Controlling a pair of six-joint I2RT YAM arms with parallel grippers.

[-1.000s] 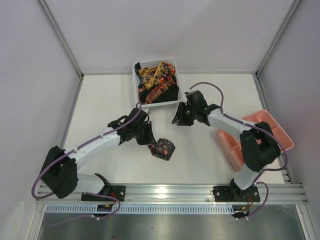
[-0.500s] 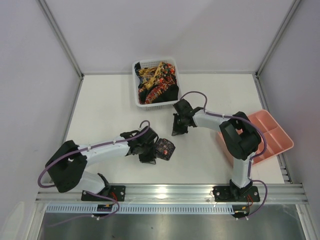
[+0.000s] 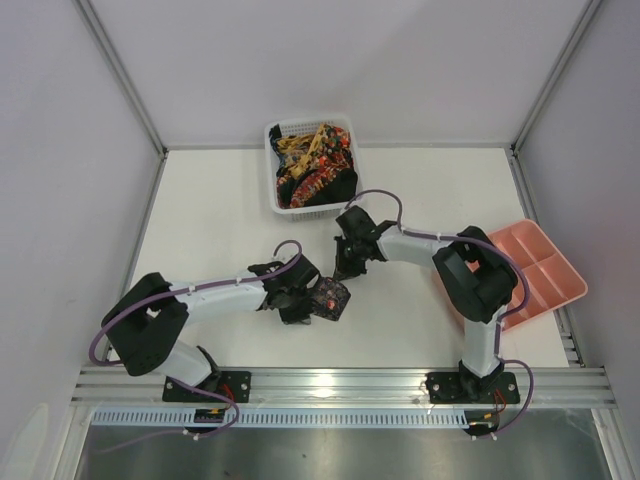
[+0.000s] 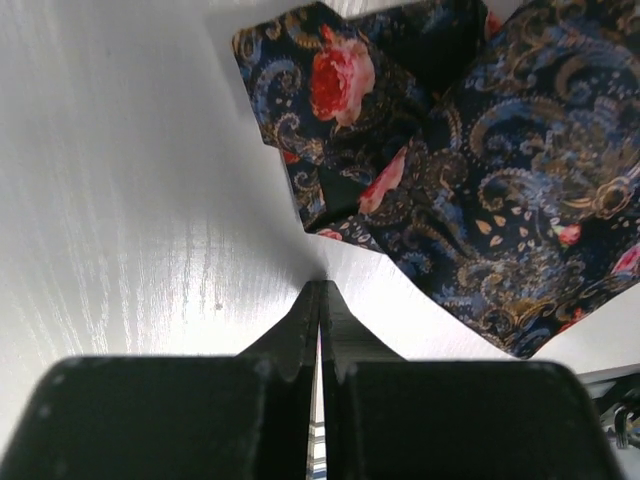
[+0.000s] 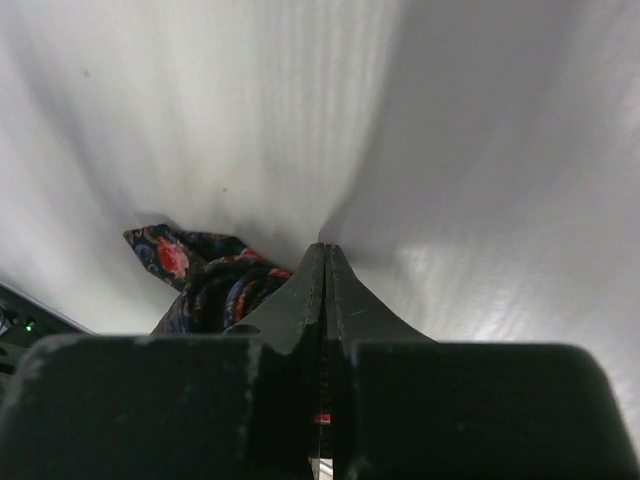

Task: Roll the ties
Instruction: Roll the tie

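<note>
White wood-grain table (image 3: 210,200), evenly lit. Plain pale walls (image 3: 330,60) enclose it behind, left and right; slanting aluminium posts (image 3: 120,75) rise from its far corners. An aluminium rail (image 3: 340,378) borders its near edge, with a brushed metal sheet (image 3: 340,450) outside that edge.

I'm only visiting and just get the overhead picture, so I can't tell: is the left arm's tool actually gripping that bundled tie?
Observer: No. Its wrist camera shows the left tool shut on nothing, tips by the bare table, just short of the tie.
Operator: And the right one?
Observer: The right tool is shut and empty too; the tie lies off to its lower left in its own camera.
Operator: What's the pattern?
Observer: Red roses among blue and gold swirls on dark cloth.
</note>
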